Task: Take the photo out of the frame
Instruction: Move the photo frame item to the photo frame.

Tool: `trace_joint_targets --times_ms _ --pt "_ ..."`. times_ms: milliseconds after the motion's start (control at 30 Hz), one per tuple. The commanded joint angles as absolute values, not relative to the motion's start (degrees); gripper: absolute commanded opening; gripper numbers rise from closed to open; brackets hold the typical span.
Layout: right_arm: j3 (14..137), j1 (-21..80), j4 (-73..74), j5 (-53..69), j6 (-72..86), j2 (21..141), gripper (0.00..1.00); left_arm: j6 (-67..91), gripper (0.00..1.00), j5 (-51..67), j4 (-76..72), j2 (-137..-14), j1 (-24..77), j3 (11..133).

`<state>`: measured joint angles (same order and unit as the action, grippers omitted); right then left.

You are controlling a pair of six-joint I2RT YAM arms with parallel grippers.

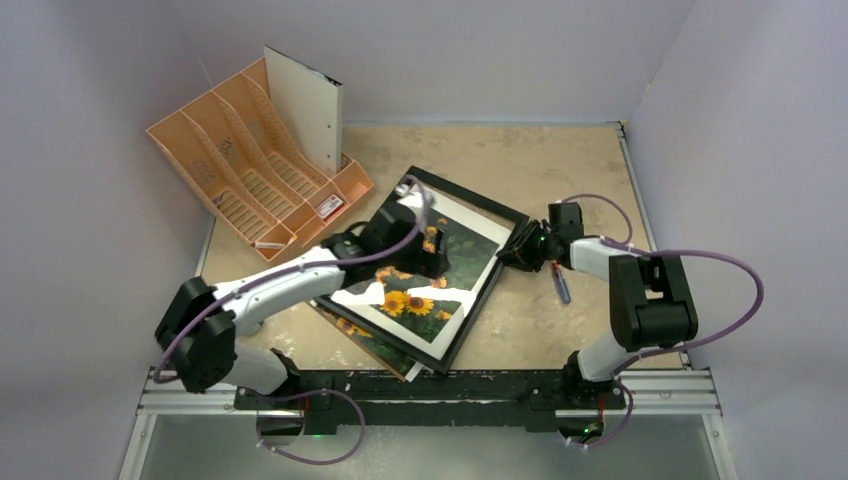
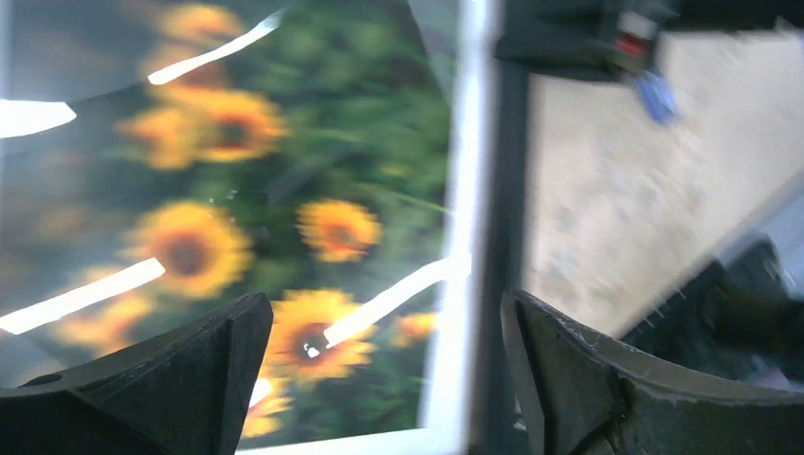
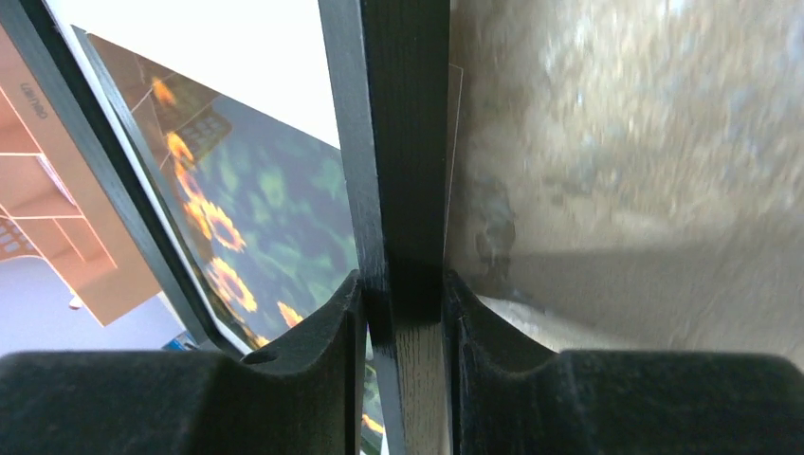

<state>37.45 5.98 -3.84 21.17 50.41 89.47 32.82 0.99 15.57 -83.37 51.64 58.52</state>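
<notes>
Frame [image 3: 403, 142] edge sits pinched by right end effector [image 3: 403, 294]; left end effector [image 2: 384, 303] spreads over photo [image 2: 237, 218].

The left hand [image 1: 432, 250] hovers over the photo [image 1: 412, 303] in the frame [image 1: 470, 193]; the right hand [image 1: 511, 252] meets the frame's right edge.

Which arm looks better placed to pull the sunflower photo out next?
Left, probably. The left gripper hangs open over the photo, free to take it. The right gripper is clamped on the edge of the frame, so it looks busy holding that.
</notes>
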Motion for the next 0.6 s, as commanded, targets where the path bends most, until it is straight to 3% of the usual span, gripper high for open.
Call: trace_joint_targets --times_ms 0,233,567 --pt "42.3 5.0 2.7 23.6 44.0 92.8 0.17 27.6 0.99 -5.8 18.5 -77.0 40.0 51.0" --pt "44.7 5.0 8.9 18.1 39.8 91.6 0.19 25.6 1.0 -8.3 20.6 -75.8 28.5 48.0" --pt "51.4 1.7 11.2 18.6 37.5 90.8 0.1 31.1 1.0 -10.8 20.1 -70.3 23.5 41.1"
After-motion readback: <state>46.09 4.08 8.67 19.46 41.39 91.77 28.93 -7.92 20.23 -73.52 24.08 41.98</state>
